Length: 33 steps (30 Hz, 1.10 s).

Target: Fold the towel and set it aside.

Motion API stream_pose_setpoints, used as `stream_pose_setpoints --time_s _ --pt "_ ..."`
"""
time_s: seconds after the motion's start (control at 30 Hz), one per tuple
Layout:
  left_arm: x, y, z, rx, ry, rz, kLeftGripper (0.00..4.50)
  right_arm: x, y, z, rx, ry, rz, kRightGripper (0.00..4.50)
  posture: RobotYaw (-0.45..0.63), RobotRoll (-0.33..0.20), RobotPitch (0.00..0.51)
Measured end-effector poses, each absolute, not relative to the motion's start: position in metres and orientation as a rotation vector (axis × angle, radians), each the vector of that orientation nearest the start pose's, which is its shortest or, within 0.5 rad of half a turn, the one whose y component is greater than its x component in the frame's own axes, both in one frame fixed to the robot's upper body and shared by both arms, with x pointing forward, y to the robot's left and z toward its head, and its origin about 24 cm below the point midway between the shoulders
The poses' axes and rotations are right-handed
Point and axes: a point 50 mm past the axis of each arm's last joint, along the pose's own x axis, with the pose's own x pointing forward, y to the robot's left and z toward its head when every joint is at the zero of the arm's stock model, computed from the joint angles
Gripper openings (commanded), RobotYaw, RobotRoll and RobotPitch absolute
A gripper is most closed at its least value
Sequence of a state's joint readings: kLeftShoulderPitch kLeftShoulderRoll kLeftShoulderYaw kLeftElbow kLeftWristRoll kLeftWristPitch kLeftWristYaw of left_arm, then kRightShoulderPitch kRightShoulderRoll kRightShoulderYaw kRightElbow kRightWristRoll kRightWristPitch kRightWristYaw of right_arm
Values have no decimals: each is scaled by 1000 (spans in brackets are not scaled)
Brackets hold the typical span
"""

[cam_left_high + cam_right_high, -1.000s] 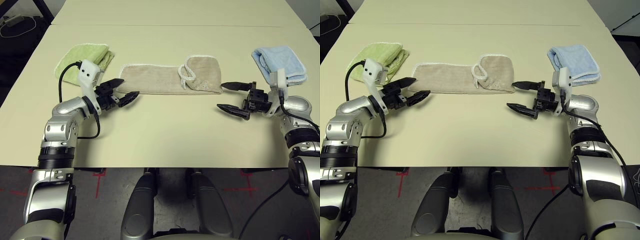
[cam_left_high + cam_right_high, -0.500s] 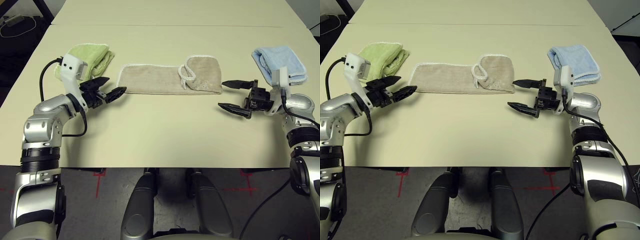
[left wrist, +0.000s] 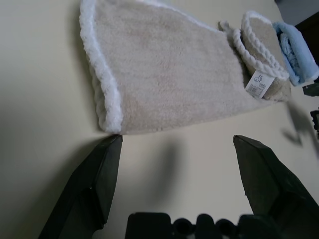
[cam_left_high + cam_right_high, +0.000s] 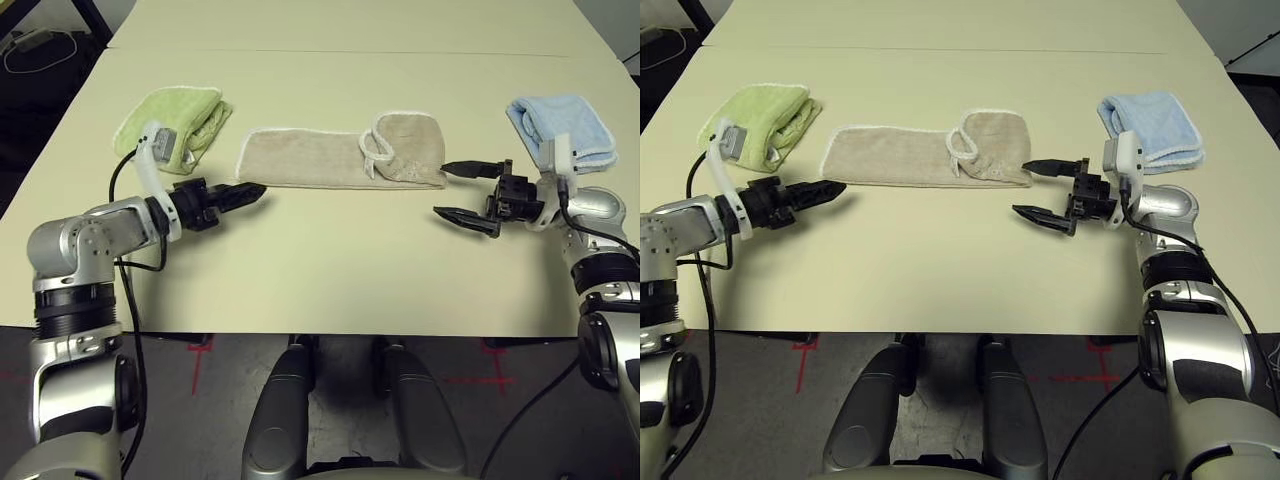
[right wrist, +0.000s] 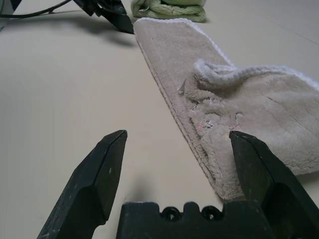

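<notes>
A: While both silver forearms reach inward low over the cream table (image 4: pixel 330 270), how do the fingers stand?

B: The left gripper (image 4: pixel 240 196) is spread wide at the lower left corner of the beige terry towel with white stitched edging (image 4: pixel 310 160), lying as a long strip in mid-frame. The right gripper (image 4: pixel 470 192) gapes wide, level (just beside the strip's right end).

A: And the room around?

B: Bare tabletop below; a folded light green towel (image 4: pixel 178 120) upper left, a folded light blue towel (image 4: pixel 562 128) upper right.
</notes>
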<state>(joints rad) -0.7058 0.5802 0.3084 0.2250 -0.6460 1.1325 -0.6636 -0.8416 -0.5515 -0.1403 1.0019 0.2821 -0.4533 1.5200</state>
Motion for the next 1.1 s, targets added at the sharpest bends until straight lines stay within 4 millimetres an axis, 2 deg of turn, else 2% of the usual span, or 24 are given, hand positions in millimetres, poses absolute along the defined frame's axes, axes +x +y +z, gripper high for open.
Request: stream_pose_setpoints --time_s 0.3,0.7,0.77,0.83,1.1 --pt "339 231 182 -431 350 -597 4500 342 -239 157 -388 -214 1184 4469 45 0 237" --pt "344 241 181 -426 318 -526 4500 342 -239 158 -395 -218 1187 4469 50 0 237" --pt "345 245 181 -421 309 -505 4130 342 -239 158 -398 -215 1188 4500 49 0 237" --pt "346 252 180 -415 309 -464 3519 342 -239 158 -398 -214 1188 4500 48 0 237" --pt "346 261 175 -419 333 -412 435 342 -238 158 -401 -212 1189 4500 46 0 235"
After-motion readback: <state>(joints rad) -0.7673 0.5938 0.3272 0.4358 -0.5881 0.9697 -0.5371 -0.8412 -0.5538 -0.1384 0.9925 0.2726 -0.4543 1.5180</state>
